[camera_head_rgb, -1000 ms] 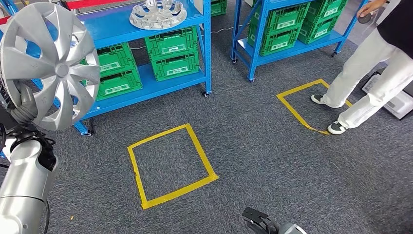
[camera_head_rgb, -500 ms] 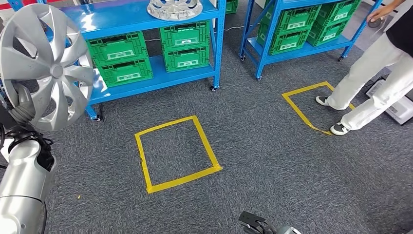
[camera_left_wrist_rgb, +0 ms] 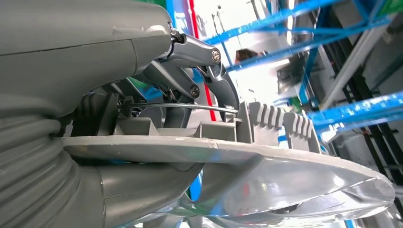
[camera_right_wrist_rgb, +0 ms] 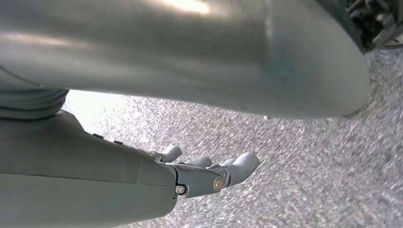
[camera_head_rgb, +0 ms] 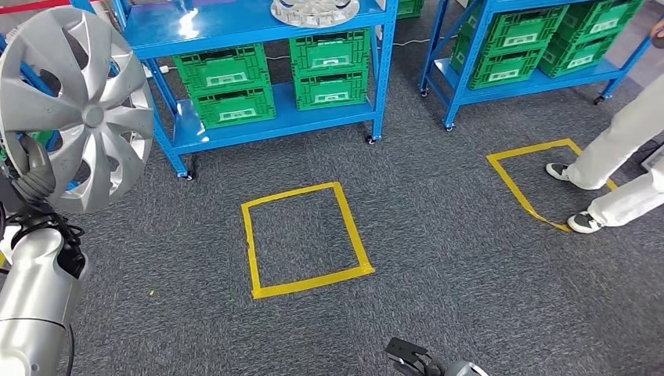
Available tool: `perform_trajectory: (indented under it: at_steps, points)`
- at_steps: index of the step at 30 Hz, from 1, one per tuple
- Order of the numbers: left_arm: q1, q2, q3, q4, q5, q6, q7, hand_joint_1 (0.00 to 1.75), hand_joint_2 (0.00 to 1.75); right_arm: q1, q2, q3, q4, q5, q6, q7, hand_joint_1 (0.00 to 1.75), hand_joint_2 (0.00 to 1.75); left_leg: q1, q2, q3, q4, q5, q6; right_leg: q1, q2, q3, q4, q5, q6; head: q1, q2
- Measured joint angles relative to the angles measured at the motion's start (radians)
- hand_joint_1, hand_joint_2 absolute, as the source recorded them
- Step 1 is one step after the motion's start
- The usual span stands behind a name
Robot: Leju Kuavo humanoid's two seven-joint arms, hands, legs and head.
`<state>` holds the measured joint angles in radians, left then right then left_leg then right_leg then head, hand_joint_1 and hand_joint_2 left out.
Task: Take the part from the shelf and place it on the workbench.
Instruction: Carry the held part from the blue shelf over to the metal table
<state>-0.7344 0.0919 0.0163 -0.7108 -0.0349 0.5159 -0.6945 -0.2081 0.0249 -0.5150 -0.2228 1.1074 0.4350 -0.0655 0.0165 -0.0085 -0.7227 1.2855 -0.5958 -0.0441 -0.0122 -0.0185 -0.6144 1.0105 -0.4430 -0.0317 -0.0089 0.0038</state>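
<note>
1. The hubcap (camera_head_rgb: 78, 110), a silver multi-spoke wheel cover, was already off the shelf and stood nearly upright at about nine o'clock in the head view, raised on the left arm with its face toward the camera.
2. The left hand (camera_head_rgb: 31, 176) gripped it at the lower rim; in the left wrist view the fingers (camera_left_wrist_rgb: 209, 71) were clamped over the ribbed back edge, with the thumb under the disc.
3. The right hand (camera_head_rgb: 411, 359) hung low at six o'clock over the grey carpet (camera_head_rgb: 438, 243), holding nothing; the right wrist view showed its fingers (camera_right_wrist_rgb: 237, 166) loosely curled yet apart.
4. By my reading the carry was in hand: the pick was done and the placing not yet begun.
5. No table was to be seen, so the next move likely called for turning or walking until it came into view, keeping the hubcap clear of the blue shelf (camera_head_rgb: 258, 23) at twelve o'clock.
6. A second hubcap (camera_head_rgb: 315, 11) lay on the top of that shelf, cut off by the frame's upper edge, above green crates (camera_head_rgb: 227, 82).
7. A yellow tape square (camera_head_rgb: 305, 239) marked the carpet at centre.
8. A person (camera_head_rgb: 626, 157) at three o'clock was cut off above the legs.
9. How firmly the rim sat in the grip was hard to judge.
</note>
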Motion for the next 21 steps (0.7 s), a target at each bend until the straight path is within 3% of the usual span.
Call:
perform_trajectory:
  at_steps: [1, 2, 5, 7, 9, 11, 12, 14, 16, 17, 19, 21]
  points:
    - [0.008, 0.001, 0.000, -0.003, 0.000, 0.000, 0.000, 1.75, 1.75, 0.001, 0.000, 0.001, 0.000, 0.000, 0.000, 0.000, 0.00, 0.00, 0.001, 0.002, -0.008, 0.013, 0.008, -0.002, 0.000, -0.010, 0.000, 0.001, -0.001, 0.000, 0.000, 0.000]
    - [0.015, 0.002, 0.000, -0.006, 0.000, 0.000, 0.000, 1.75, 1.75, 0.001, 0.001, 0.001, 0.000, 0.000, 0.000, 0.000, 0.00, 0.00, 0.002, 0.007, 0.005, -0.015, 0.034, -0.003, -0.001, -0.019, 0.000, 0.003, -0.002, 0.002, 0.000, 0.000]
    - [0.020, 0.003, -0.001, -0.016, 0.000, 0.000, 0.000, 1.75, 1.75, 0.001, 0.000, 0.004, 0.000, -0.005, 0.000, -0.001, 0.00, 0.00, -0.002, 0.051, 0.095, -0.200, 0.116, 0.001, 0.002, -0.046, -0.003, 0.017, -0.010, 0.014, 0.000, 0.000]
    - [0.018, 0.002, -0.002, -0.019, -0.001, 0.001, 0.000, 1.75, 1.75, 0.000, -0.002, 0.004, -0.001, -0.008, 0.000, -0.002, 0.00, 0.00, -0.007, 0.061, 0.113, -0.243, 0.122, 0.014, 0.010, -0.061, -0.005, 0.023, -0.013, 0.023, 0.001, 0.000]
    - [0.019, 0.002, -0.002, -0.020, -0.001, 0.004, 0.000, 1.75, 1.75, -0.001, -0.002, 0.004, -0.001, -0.010, 0.000, -0.002, 0.00, 0.00, -0.007, 0.040, 0.108, -0.243, 0.128, 0.030, 0.011, -0.076, -0.004, 0.023, -0.013, 0.031, 0.002, 0.000]
    - [0.019, 0.002, -0.002, -0.022, -0.001, 0.006, 0.000, 1.75, 1.75, -0.002, -0.002, 0.004, -0.001, -0.010, 0.001, -0.003, 0.00, 0.00, -0.004, 0.022, 0.104, -0.244, 0.135, 0.043, 0.007, -0.054, -0.016, 0.052, -0.038, 0.041, 0.002, 0.000]
    - [0.019, 0.001, -0.002, -0.023, -0.002, 0.006, 0.000, 1.75, 1.75, -0.001, -0.002, 0.004, -0.001, -0.010, 0.002, -0.003, 0.00, 0.00, -0.002, 0.014, 0.102, -0.245, 0.138, 0.049, 0.004, -0.032, -0.033, 0.093, -0.066, 0.045, 0.003, 0.000]
    - [0.019, -0.002, -0.003, -0.023, -0.002, 0.006, 0.000, 1.75, 1.75, 0.002, -0.002, 0.004, -0.001, -0.010, 0.002, -0.002, 0.00, 0.00, -0.003, -0.004, 0.096, -0.245, 0.143, 0.056, 0.004, 0.004, -0.090, 0.227, -0.132, 0.048, 0.003, 0.000]
    - [0.020, -0.004, -0.003, -0.023, -0.002, 0.007, 0.000, 1.75, 1.75, 0.005, -0.002, 0.004, -0.001, -0.010, 0.002, -0.002, 0.00, 0.00, -0.006, -0.028, 0.091, -0.245, 0.147, 0.058, 0.006, 0.014, -0.127, 0.309, -0.154, 0.044, 0.003, 0.000]
    - [0.020, -0.004, -0.003, -0.022, -0.002, 0.007, 0.000, 1.75, 1.75, 0.005, -0.002, 0.004, -0.001, -0.010, 0.002, -0.001, 0.00, 0.00, -0.007, -0.039, 0.088, -0.244, 0.150, 0.058, 0.007, 0.017, -0.122, 0.299, -0.140, 0.039, 0.003, 0.000]
    - [0.020, -0.005, -0.003, -0.023, -0.003, 0.009, 0.000, 1.75, 1.75, 0.004, -0.002, 0.004, -0.001, -0.010, 0.002, -0.001, 0.00, 0.00, -0.009, -0.064, 0.086, -0.244, 0.154, 0.055, 0.009, 0.036, -0.056, 0.171, -0.078, 0.024, 0.003, 0.000]
    - [0.018, -0.006, -0.003, -0.023, -0.006, 0.010, 0.000, 1.75, 1.75, 0.000, -0.003, 0.005, -0.001, -0.010, 0.002, 0.000, 0.00, 0.00, -0.008, -0.084, 0.083, -0.245, 0.159, 0.047, 0.012, 0.071, 0.006, 0.053, -0.043, 0.013, 0.003, 0.000]
